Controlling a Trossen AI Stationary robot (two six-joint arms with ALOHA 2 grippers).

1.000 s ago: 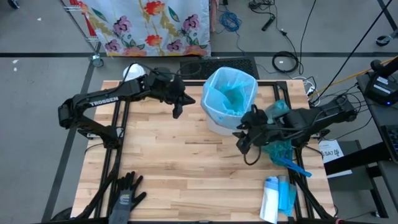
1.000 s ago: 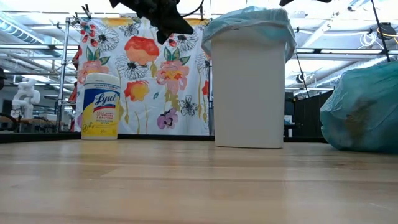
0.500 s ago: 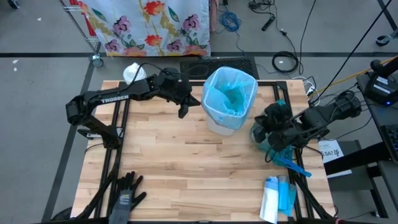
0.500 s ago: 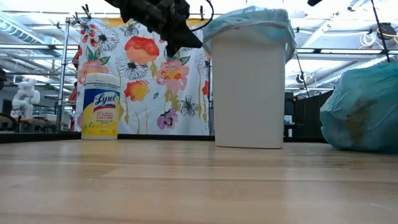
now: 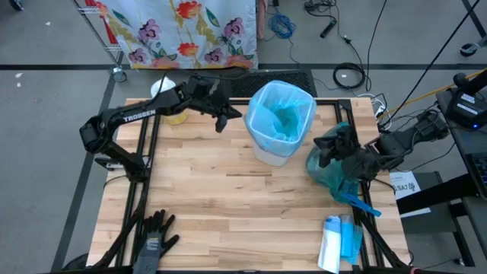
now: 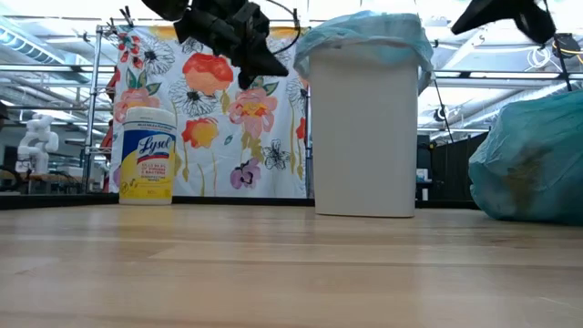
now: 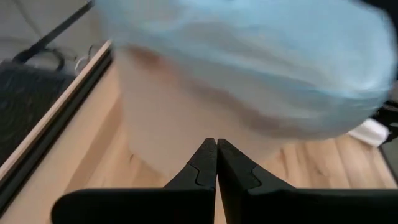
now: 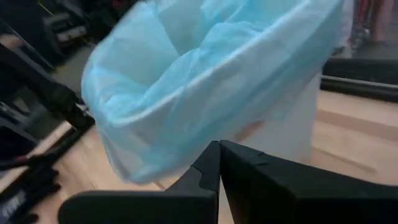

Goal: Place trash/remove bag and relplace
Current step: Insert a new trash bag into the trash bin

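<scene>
Two claws closed, both empty

Left claw [image 5: 221,122] hangs pinched together above the surface [image 5: 228,205], at nine o'clock from the white bin [image 5: 278,122], which carries a light blue liner [image 5: 288,120]. Right claw [image 5: 326,152], fingers together and holding nothing, hangs at four o'clock from the bin, above the filled teal bag [image 5: 332,179]. No loose trash is visible.

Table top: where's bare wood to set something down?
Widest free patch: centre, between the white bin, black gloves and bag roll. Also free: left side below the left gripper. Crowded: right edge, where the full blue bag sits under the right gripper.
</scene>
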